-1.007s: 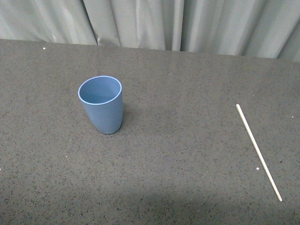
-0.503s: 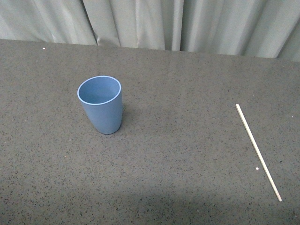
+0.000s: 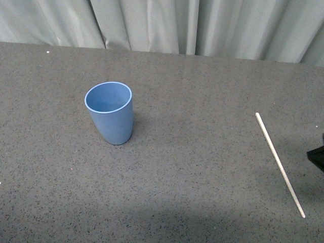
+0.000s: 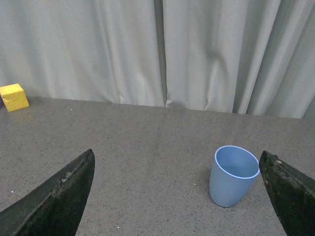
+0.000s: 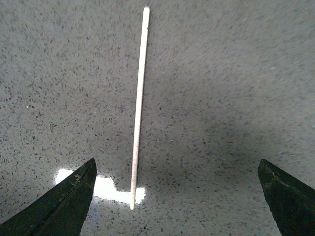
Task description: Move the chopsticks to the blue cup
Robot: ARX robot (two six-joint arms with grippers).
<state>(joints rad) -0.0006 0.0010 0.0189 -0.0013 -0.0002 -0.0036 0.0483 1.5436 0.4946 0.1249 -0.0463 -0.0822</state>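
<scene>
The blue cup [image 3: 110,119] stands upright and empty on the dark speckled table, left of centre. The chopstick [image 3: 279,164], one thin off-white stick, lies flat at the right side, far from the cup. My right gripper [image 5: 176,161] is open and empty above the table, with the chopstick [image 5: 139,105] lying lengthwise between its fingers, nearer one of them. A dark part of the right arm [image 3: 317,157] shows at the front view's right edge, beside the stick. My left gripper [image 4: 176,153] is open and empty, high over the table, with the cup [image 4: 231,179] ahead, close to one finger.
A grey curtain [image 3: 162,25] hangs behind the table's far edge. A yellow block [image 4: 14,97] sits at the far edge by the curtain in the left wrist view. A bright reflection [image 5: 106,187] lies on the table at the stick's near end.
A dark part of the right arm has come into the front view at the right edge, beside the chopstick. The cup and the chopstick have not moved.
</scene>
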